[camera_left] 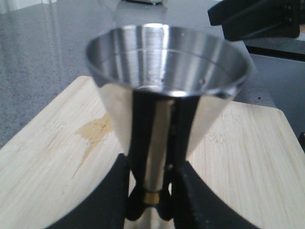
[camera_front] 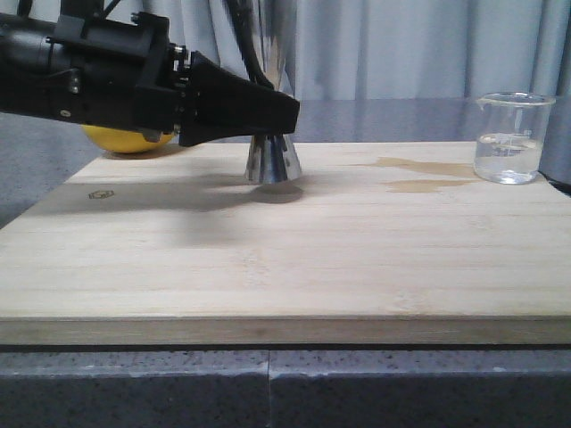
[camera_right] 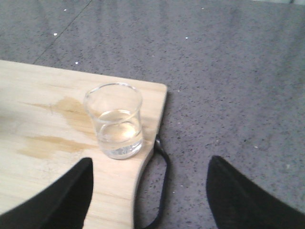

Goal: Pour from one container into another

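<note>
The clear glass beaker (camera_right: pixel 114 120) stands upright near the corner of the wooden board (camera_right: pixel 33 109), partly filled with clear liquid. Darker wet stains (camera_right: pixel 52 143) mark the wood beside it. The right gripper (camera_right: pixel 150 191) has its fingers spread wide, touching nothing

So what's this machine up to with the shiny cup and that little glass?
The robot's left tool is clamped on the narrow waist of a steel jigger, which is held upright just above the wooden board. Over at the board's far right corner sits a small glass beaker, partly filled with clear liquid. The right tool hangs open near the beaker without touching it. The jigger's upper cup looks empty, so no pouring has happened yet. A couple of damp stains mark the board beside the beaker.
</note>
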